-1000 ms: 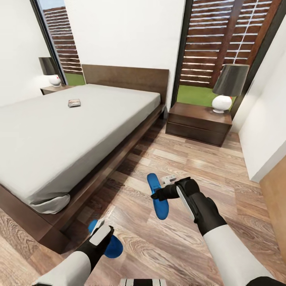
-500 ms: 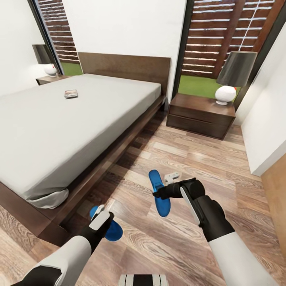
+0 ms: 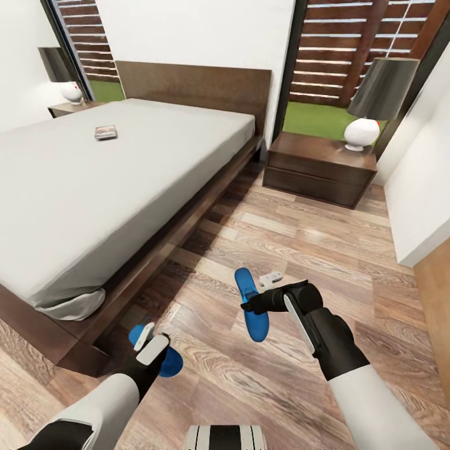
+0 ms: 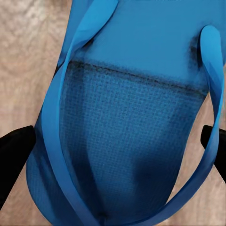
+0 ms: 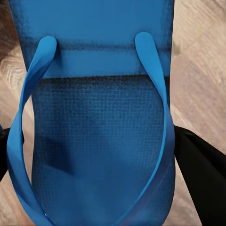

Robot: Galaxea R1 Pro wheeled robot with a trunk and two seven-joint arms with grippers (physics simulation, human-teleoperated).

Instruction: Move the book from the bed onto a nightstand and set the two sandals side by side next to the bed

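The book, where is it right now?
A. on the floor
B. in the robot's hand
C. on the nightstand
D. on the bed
D: the book lies flat on the bed's pale mattress, far from both grippers, which carry blue sandals.

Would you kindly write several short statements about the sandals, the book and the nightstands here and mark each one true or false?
1. The right gripper holds a blue sandal above the floor. True.
2. The book lies on a nightstand. False: it lies on the bed, on the mattress towards the headboard.
3. The left gripper is closed on the other sandal. True: in the left wrist view its fingers flank that sandal's sole.
4. The two sandals lie side by side on the floor. False: they are apart, each held in a gripper.
5. A lamp stands on the nightstand right of the bed. True.
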